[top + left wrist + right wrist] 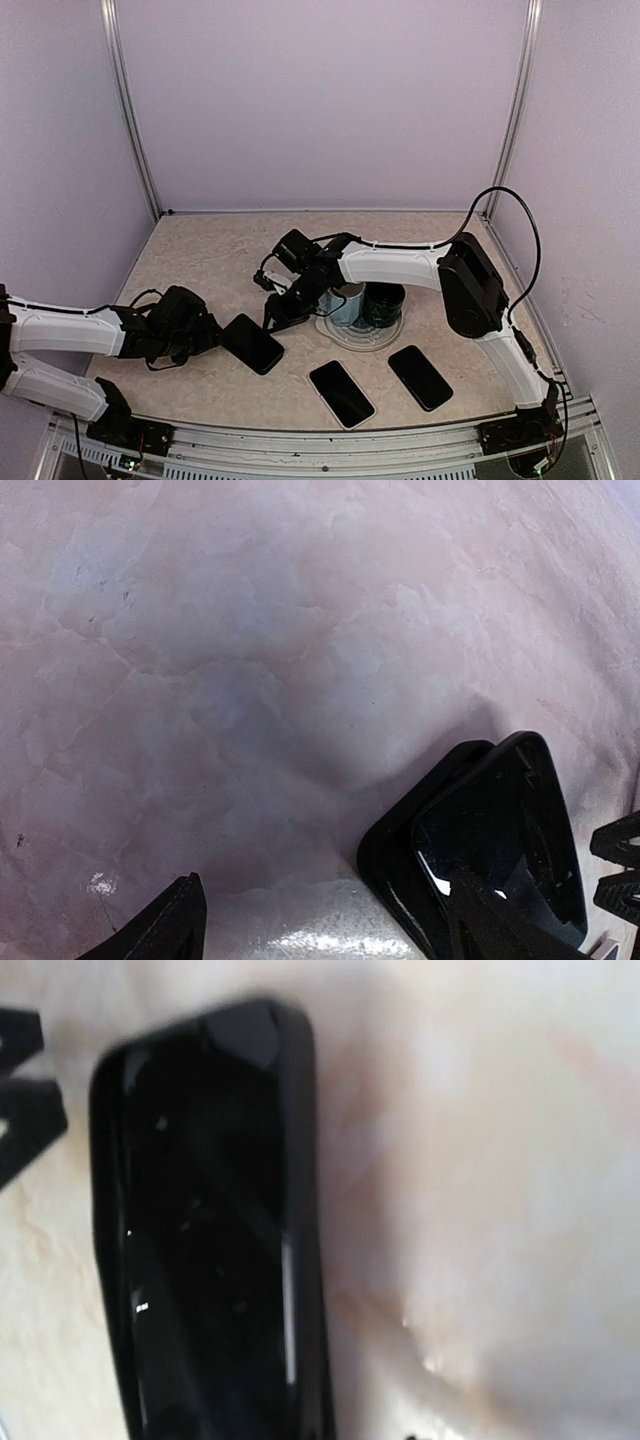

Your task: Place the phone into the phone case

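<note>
Left claw (220, 336) is wide open and holds nothing. In the left wrist view its two black fingers (165, 928) sit at the bottom edge with bare mottled beige tabletop (200, 262) between them. The right-hand finger lies over the near end of the glossy black phone (500, 825), but whether it actually touches I cannot tell

The phone lies flat on the table just in front of the left claw, left of centre in the top view. It rests in or on the matte black phone case (385, 852). The case rim and one rounded corner stick out past the phone's left side, so they look slightly offset, and I cannot tell if the phone is fully seated

Right claw (279, 308) reaches across from the right, pointing down, just beyond the far end of the phone and case. Its fingers are a dark clump from above and are not clear in its own blurred wrist view, but they are partly open. It does not look to be carrying anything

Right wrist view is mostly the phone and case seen from close above, on the table

Also on the table: a round pale base (348, 338) with a bluish cup (346, 303) and a dark cylinder (386, 301) on it, just to the right of the right claw. Two more flat black slabs lie near the front edge, one with a light rim (342, 394) and one all dark (420, 377), side by side and apart
</note>
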Motion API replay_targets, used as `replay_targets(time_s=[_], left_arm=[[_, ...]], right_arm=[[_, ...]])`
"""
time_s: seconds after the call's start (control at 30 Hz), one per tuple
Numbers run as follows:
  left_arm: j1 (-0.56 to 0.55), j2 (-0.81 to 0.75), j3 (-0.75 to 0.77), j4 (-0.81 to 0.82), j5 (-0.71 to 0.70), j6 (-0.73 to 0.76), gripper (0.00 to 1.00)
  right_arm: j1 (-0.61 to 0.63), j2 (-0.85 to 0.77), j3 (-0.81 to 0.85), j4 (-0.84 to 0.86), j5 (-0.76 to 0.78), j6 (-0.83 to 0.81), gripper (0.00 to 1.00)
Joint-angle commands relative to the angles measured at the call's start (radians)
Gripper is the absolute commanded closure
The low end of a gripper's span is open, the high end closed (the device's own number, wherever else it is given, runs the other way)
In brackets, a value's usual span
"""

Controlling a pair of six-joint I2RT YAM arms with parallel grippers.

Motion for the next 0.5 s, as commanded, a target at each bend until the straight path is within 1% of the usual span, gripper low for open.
replay_targets(time_s=[0.0,0.07,0.17,0.23,0.3,0.4,0.47], left_arm=[[-0.01,-0.067,-0.014,0.034,0.014,-0.04,0.19],[-0.015,-0.089,-0.024,0.036,0.021,-0.065,0.23],[-0.034,-0.107,-0.041,0.046,0.03,-0.107,0.32],[-0.044,-0.108,-0.047,0.04,0.032,-0.137,0.39],[-0.049,-0.104,-0.048,0.021,0.026,-0.17,0.44],[-0.06,-0.101,-0.06,0.016,0.017,-0.213,0.46],[-0.067,-0.098,-0.078,0.054,0.025,-0.222,0.46]], right_arm=[[0.017,0.033,0.083,0.023,0.097,-0.05,0.64],[0.02,0.046,0.102,0.023,0.135,-0.062,0.63],[0.029,0.062,0.109,0.056,0.153,-0.081,0.6],[0.035,0.084,0.13,0.068,0.164,-0.083,0.6],[0.044,0.12,0.171,0.06,0.192,-0.087,0.6],[0.057,0.148,0.204,0.065,0.231,-0.093,0.6],[0.061,0.156,0.205,0.079,0.24,-0.095,0.63]])
